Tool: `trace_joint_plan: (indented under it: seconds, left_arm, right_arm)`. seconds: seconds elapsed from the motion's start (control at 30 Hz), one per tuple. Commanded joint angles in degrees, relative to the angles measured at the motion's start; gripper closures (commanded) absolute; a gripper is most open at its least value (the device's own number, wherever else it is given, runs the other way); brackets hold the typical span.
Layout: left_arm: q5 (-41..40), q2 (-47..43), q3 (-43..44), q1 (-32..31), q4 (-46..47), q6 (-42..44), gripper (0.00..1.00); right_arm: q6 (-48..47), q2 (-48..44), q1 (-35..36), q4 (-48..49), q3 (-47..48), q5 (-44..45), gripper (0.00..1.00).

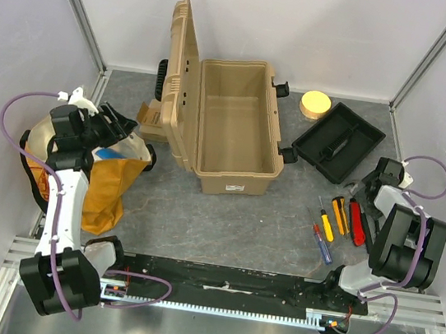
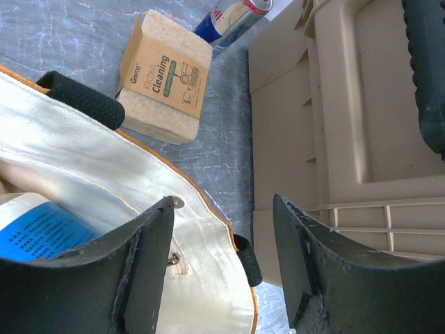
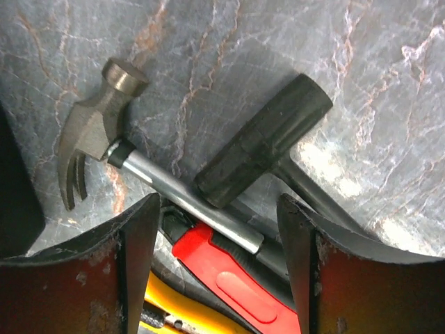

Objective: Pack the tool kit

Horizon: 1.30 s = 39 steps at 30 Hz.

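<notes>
The tan toolbox [image 1: 237, 127] stands open mid-table, its lid [image 1: 181, 78] upright on the left. Its black inner tray [image 1: 339, 142] lies to the right of it. Yellow, red and blue-handled tools [image 1: 338, 221] lie in a row by the right arm. My right gripper [image 3: 219, 243] hovers open over a steel claw hammer [image 3: 87, 149], a black mallet head [image 3: 264, 139] and a red handle [image 3: 236, 278], gripping none of them. My left gripper [image 2: 222, 236] is open above the rim of the cloth bag [image 2: 208, 278], one finger over its white lining, the other over the toolbox wall [image 2: 348, 139].
A cardboard box of cleaning sponges [image 2: 167, 76] and a drink can [image 2: 233, 17] lie between the bag and the toolbox lid. A round yellow roll [image 1: 315, 105] sits at the back right. White walls enclose the table on three sides.
</notes>
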Motion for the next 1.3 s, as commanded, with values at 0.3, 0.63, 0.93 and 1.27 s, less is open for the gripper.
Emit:
trace_joint_plan:
  seconds: [0.3, 0.63, 0.93, 1.27]
  left_arm:
    - [-0.3, 0.1, -0.2, -0.9, 2.3, -0.1, 0.36]
    - [-0.4, -0.5, -0.3, -0.8, 2.3, -0.2, 0.36]
    - [-0.6, -1.4, -0.4, -0.8, 2.3, -0.3, 0.36]
    - [-0.7, -1.9, -0.3, -0.8, 1.9, -0.4, 0.36]
  right_arm:
    - [-1.2, 4.1, 0.3, 5.7, -0.3, -2.4, 0.55]
    - [-3.7, 4.5, 4.3, 4.2, 1.6, -1.9, 0.9]
    - [-3.8, -3.3, 7.0, -0.9, 5.0, 3.8, 1.0]
    - [-2.8, -13.5, 9.0, -7.4, 13.9, 2.9, 1.0]
